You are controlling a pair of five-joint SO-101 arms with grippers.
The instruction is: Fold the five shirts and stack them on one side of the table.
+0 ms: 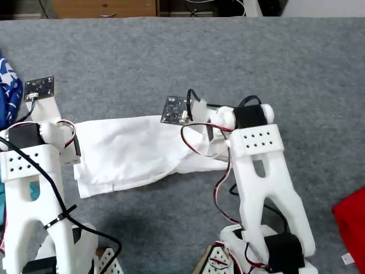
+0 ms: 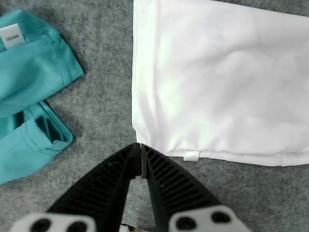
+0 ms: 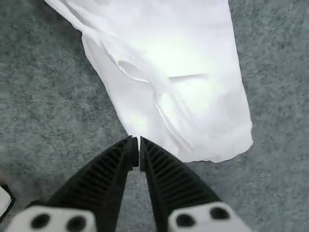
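White shirt [image 1: 128, 153] lay between the arms. Left gripper [image 2: 140, 150] and right gripper [image 3: 135, 144], fingers pressed together, hovered above its edges. Left wrist view showed a teal shirt [image 2: 29, 82]; high view, a red shirt [image 1: 351, 220] at right.

Two white plastic arms, left arm [image 1: 28, 171] and right arm [image 1: 265, 177], each carrying black servo blocks [image 1: 251, 116] and rows of small holes in the brackets. Red, black and white cables [image 1: 217, 194] loop off the right one. A dark circuit board [image 1: 175, 109] tops each wrist. Left gripper [image 2: 141, 162] and right gripper [image 3: 136, 147]: black ribbed fingers [image 2: 169, 186], white bases, dark screw holes.
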